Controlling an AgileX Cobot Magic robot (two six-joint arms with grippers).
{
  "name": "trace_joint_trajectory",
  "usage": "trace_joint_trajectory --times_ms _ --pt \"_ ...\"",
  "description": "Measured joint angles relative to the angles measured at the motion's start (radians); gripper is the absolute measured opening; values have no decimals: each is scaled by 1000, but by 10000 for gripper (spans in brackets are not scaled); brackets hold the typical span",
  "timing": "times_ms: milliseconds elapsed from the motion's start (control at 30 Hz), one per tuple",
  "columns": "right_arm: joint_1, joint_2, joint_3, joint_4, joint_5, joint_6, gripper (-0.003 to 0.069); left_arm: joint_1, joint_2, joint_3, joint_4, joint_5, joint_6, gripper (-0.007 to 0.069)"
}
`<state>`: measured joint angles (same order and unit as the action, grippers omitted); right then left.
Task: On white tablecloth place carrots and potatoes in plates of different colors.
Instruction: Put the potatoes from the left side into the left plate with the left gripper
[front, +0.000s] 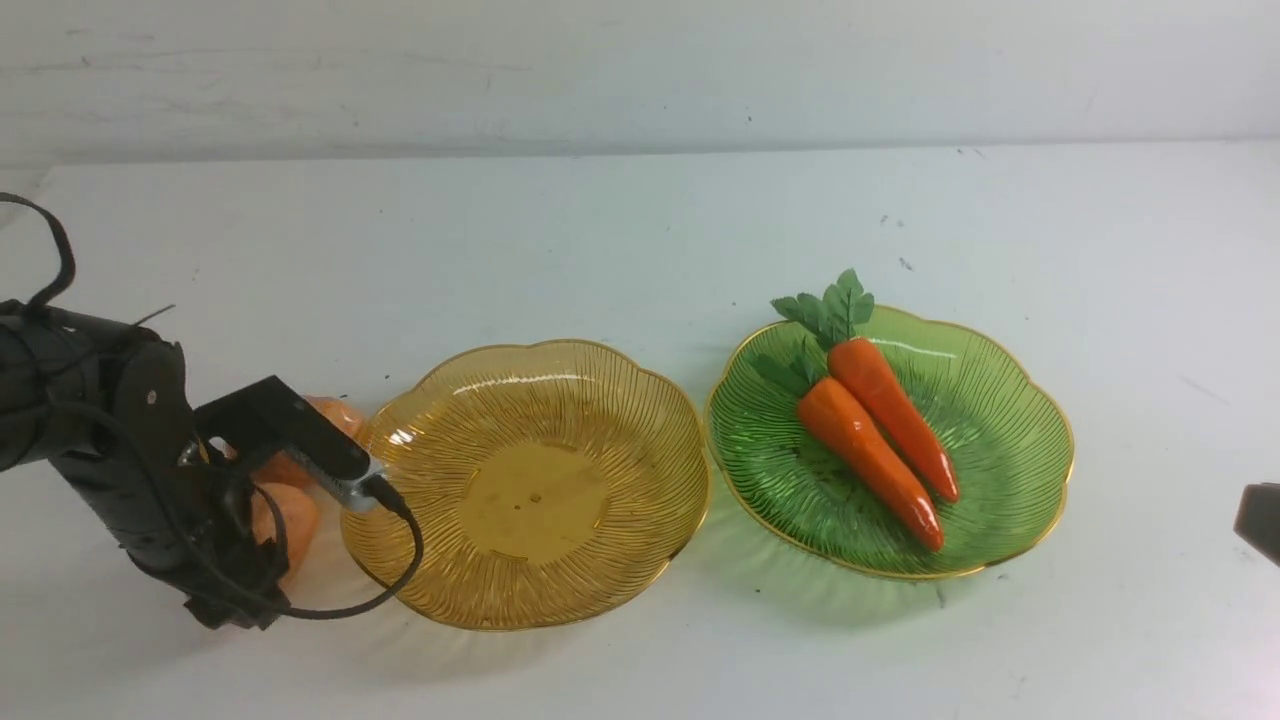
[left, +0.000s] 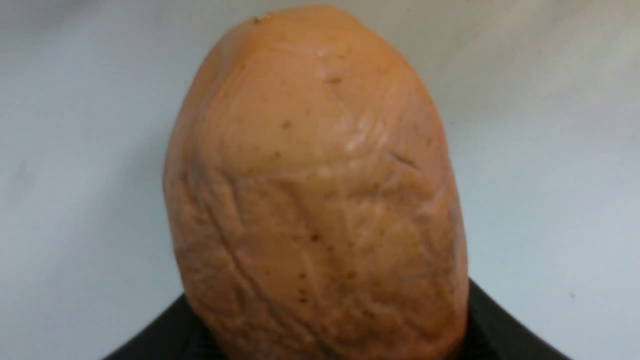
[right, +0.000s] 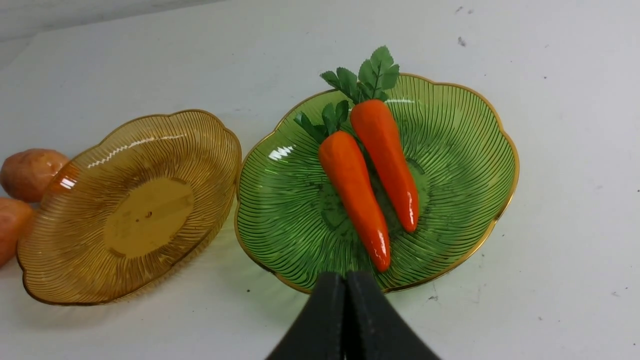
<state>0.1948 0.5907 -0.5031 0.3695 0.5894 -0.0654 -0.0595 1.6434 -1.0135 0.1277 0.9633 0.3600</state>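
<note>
Two orange carrots (front: 878, 435) with green tops lie side by side in the green plate (front: 1010, 400) on the white tablecloth (front: 620, 240). The amber plate (front: 600, 400) to its left is empty. Two orange-tan potatoes lie left of the amber plate: the far one (front: 338, 412) rests on the cloth. The near one (front: 292, 520) sits between my left gripper's (front: 275, 500) jaws. In the left wrist view it (left: 315, 190) fills the picture, with black fingers (left: 500, 325) against both sides. My right gripper (right: 345, 280) is shut and empty, well to the right of the green plate.
A pale wall (front: 640, 70) runs along the table's back edge. My right arm (front: 1262, 520) only shows at the far right edge of the front view. Both plates nearly touch at mid-table. A black cable (front: 400, 560) loops from my left wrist over the amber plate's near-left rim.
</note>
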Motion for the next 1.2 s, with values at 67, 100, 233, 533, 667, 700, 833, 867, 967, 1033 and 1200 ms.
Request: trace_joint_trajectory --times_ms 67,100,233,533,667,700,833,867,967,1033,1200 --pt "0 0 0 0 0 -11 -15 0 -46 -76 -22 117 -37 387" --pt "0 0 0 1 0 -16 -15 0 -62 -114 -47 169 -56 388" --pt "0 0 0 10 -6 -20 -15 -8 -101 -232 -291 221 -147 386" --pt "0 0 0 37 -27 -23 -15 -230 107 -271 -513 17 -93 435" --pt "0 0 0 40 -27 -23 -15 -265 165 -324 -509 23 -85 528" --pt "0 0 0 40 -27 -23 -15 -265 167 -335 -502 26 -85 554" --pt "0 0 0 40 -28 -23 -15 -265 169 -415 -438 93 -89 617" --pt "0 0 0 40 -28 -23 -15 -265 169 -436 -427 111 -89 615" --pt "0 0 0 40 -28 -23 -15 -265 169 -523 -322 185 -89 552" --pt "0 0 0 40 -27 -24 -15 -265 169 -588 -206 240 -63 404" --pt "0 0 0 45 -27 -26 -15 -210 154 -619 -121 261 83 34"
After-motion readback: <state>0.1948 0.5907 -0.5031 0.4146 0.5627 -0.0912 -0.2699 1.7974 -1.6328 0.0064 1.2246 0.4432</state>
